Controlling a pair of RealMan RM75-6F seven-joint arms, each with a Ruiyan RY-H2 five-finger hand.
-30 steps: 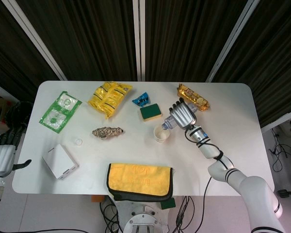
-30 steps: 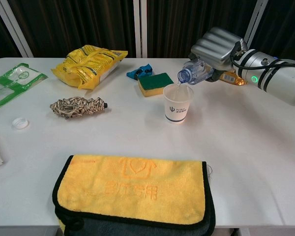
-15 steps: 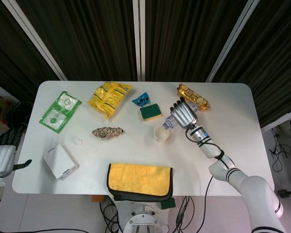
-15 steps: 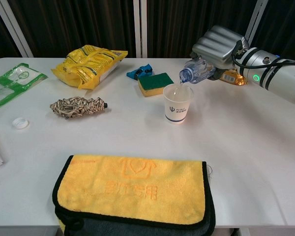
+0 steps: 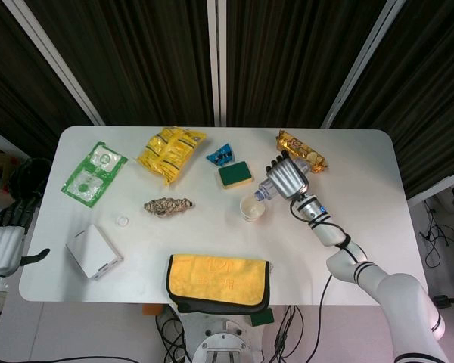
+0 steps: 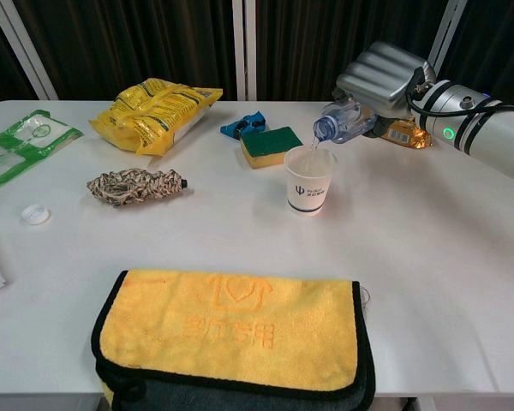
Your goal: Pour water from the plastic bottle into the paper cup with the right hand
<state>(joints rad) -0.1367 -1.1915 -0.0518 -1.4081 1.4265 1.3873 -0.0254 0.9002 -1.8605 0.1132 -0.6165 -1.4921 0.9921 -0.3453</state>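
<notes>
Right now the right hand (image 6: pixel 385 75) is wrapped around the plastic bottle (image 6: pixel 346 121), fingers clamped over its body, bottle tipped nearly flat with the open neck pointing left, just over the rim of the paper cup (image 6: pixel 309 178). Thin stream of water runs from the neck into the cup. Cup stands upright on the white tabletop (image 6: pixel 428 248), printed logo facing the chest camera. Head view shows the same: hand (image 5: pixel 286 178) above and right of the cup (image 5: pixel 250 209). Green-and-yellow sponge (image 6: pixel 271 145) sits just behind-left of the cup, blue wrapper (image 6: pixel 243 126) touching or nearly touching the sponge's far side. Gold snack packet (image 5: pixel 302 150) lies behind the hand. Yellow chip bag (image 6: pixel 155 112) far left-centre, crumpled patterned wrapper (image 6: pixel 136 186) in front of it, bottle cap (image 6: pixel 35 214) further left, green packet (image 5: pixel 94 172) at the left edge, white box (image 5: pixel 94 252) near the front-left. Yellow cloth (image 6: pixel 231 330) on a dark pad at the front edge. Left hand (image 5: pixel 1 246) hangs off the tabletop's left side, holding nothing; fingers too unclear to call.
</notes>
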